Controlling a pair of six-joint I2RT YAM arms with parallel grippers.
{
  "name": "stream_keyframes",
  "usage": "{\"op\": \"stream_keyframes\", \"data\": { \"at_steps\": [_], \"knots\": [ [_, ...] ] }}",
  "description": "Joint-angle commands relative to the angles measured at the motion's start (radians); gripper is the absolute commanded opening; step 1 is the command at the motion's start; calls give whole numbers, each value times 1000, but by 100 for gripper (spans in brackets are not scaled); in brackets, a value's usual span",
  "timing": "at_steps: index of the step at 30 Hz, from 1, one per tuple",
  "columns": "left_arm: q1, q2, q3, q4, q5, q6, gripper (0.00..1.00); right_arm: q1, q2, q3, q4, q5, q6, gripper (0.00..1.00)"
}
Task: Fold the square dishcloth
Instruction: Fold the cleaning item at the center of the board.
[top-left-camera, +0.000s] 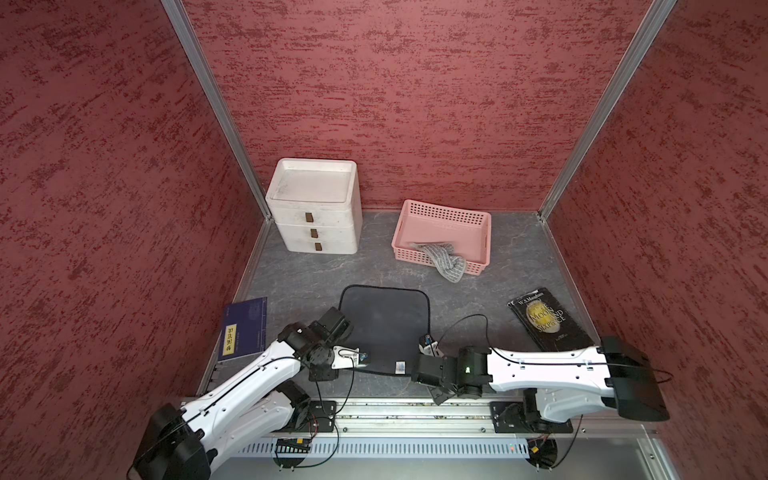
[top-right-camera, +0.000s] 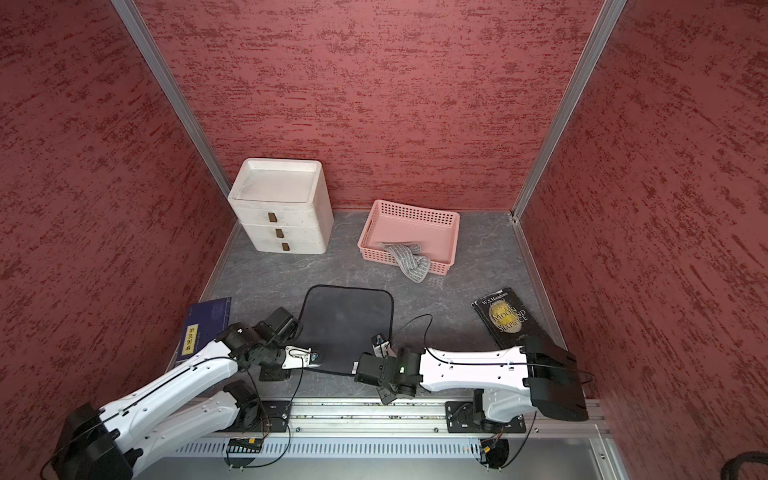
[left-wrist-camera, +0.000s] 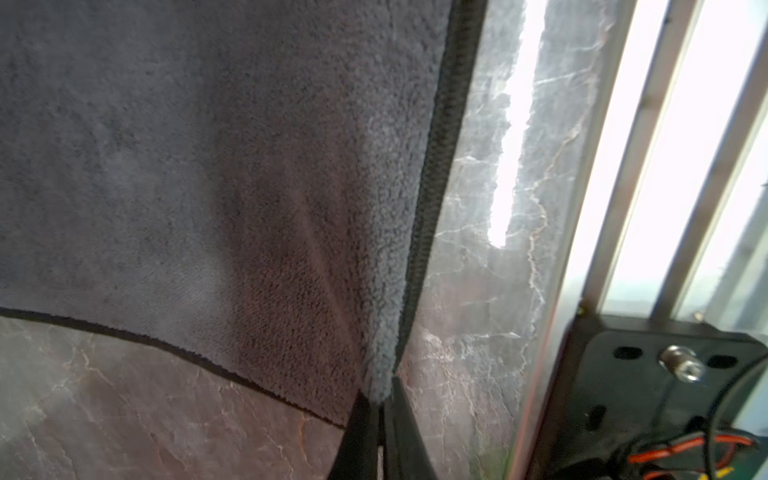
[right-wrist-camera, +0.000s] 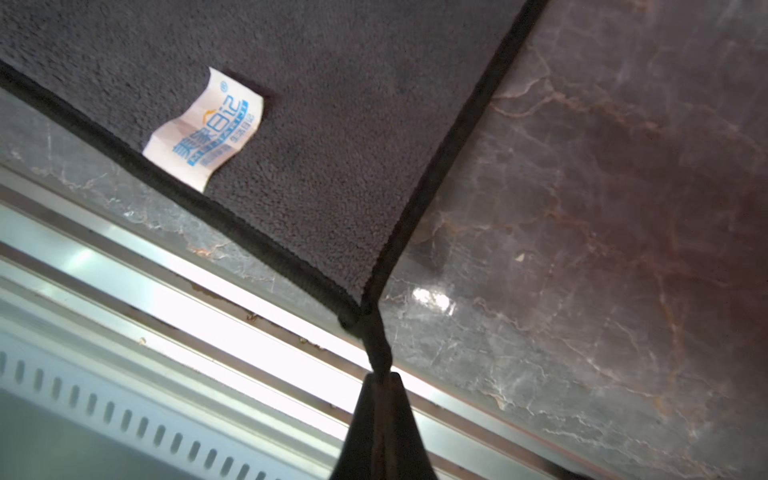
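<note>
Two dishcloth (top-left-camera: 386, 324) corners — between tight fingers (left-wrist-camera: 357, 440)

Dark grey dishcloth (top-left-camera: 386, 320) with black hem, pink perforated basket (top-left-camera: 444, 214), white drawer unit (top-left-camera: 316, 232), grey veined bench (top-left-camera: 316, 274), mottled red walls (top-left-camera: 415, 104).

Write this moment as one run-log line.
left gripper: shut on dishcloth corner | right gripper: shut on other near corner | fold: not started
</note>
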Motion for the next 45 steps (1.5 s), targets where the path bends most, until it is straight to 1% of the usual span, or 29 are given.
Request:
{"op": "stream_keyframes", "data": {
  "at_steps": [1, 2, 4, 7, 10, 12, 14, 17, 19, 24, 30, 34, 38, 45],
  "knots": [
    [-41, -32, 65, -157, 6, -89, 0, 50, 0, 48, -80, 21, 14, 0],
    [-57, -44, 79, -191, 13, -110, 0, 61, -2, 54, -82, 18, 14, 0],
    [-84, -67, 91, -224, -10, -129, 0, 70, -21, 68, -96, 29, 15, 0],
    [-72, -84, 104, -200, -38, -107, 0, 50, -56, 96, -123, 78, -5, 0],
    [-2, -11, 159, -94, -35, -83, 0, -14, -47, 137, -133, 83, -69, 0],
    [76, 64, 225, -48, -7, -83, 0, -58, -18, 164, -136, 78, -117, 0],
    [150, 170, 290, -3, 12, -85, 0, -106, 14, 187, -126, 69, -164, 0],
    [207, 294, 353, 55, -3, -82, 0, -186, 58, 218, -100, 43, -236, 0],
    [217, 346, 371, 97, -16, -78, 0, -232, 73, 245, -93, 30, -275, 0],
    [227, 403, 398, 169, -22, -59, 0, -324, 124, 306, -98, 30, -351, 0],
    [248, 470, 397, 265, -83, -39, 0, -412, 175, 334, -79, 46, -405, 0],
    [282, 542, 388, 356, -130, -19, 0, -481, 210, 336, -40, 32, -432, 0],
    [312, 607, 388, 440, -152, -14, 0, -524, 263, 347, -3, 19, -457, 0],
    [314, 663, 372, 604, -167, -28, 1, -573, 364, 398, 39, 24, -481, 0]
  ]
}}
